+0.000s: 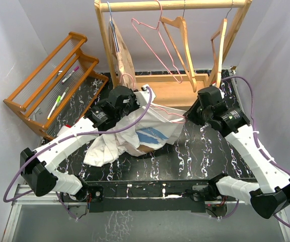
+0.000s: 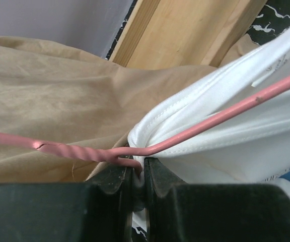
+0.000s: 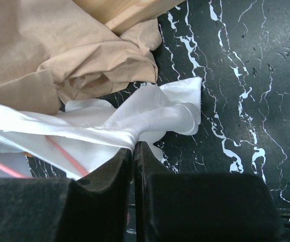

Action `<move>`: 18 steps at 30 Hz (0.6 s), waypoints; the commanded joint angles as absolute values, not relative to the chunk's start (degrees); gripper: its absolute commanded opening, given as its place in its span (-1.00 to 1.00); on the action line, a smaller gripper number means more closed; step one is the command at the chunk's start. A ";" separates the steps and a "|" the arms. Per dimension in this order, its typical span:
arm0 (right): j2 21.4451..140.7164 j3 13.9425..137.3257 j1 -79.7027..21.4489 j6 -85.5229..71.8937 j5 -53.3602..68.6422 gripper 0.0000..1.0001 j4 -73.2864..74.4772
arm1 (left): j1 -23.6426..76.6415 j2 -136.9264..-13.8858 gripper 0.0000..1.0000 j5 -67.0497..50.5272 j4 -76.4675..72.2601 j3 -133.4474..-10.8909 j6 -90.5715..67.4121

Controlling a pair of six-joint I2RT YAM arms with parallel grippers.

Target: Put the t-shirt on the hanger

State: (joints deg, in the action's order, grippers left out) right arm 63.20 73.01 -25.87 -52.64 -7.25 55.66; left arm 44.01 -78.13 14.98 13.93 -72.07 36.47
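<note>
Left wrist view gives us our left end effector (image 2: 139,174) pinched nearly closed on the white collar of the t-shirt (image 2: 225,146), with the wire of the pink hanger (image 2: 210,122) crossing just above its tips. Our right end effector (image 3: 133,148) is clamped tight on a gathered fold of the same shirt, which is held up above the counter (image 3: 235,75) beside a tan garment (image 3: 44,45).
</note>
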 commanded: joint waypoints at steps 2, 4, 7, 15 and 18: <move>61.08 70.84 -25.74 -52.14 -8.46 -0.84 54.30 | 43.58 -75.04 -1.00 19.88 12.53 -75.21 33.74; 60.92 70.50 -25.75 -52.20 -8.44 -0.84 54.17 | 43.59 -74.71 -1.00 20.13 12.21 -74.67 34.41; 60.86 70.65 -25.76 -52.23 -8.61 -0.84 54.31 | 43.59 -74.40 -1.00 20.62 11.43 -73.89 34.27; 60.58 71.89 -25.73 -52.21 -8.81 -0.84 55.34 | 43.59 -77.12 -1.00 28.31 6.54 -71.47 37.34; 60.43 72.58 -25.80 -52.23 -9.25 -0.84 55.70 | 43.51 -78.12 -1.00 29.23 6.68 -71.02 37.00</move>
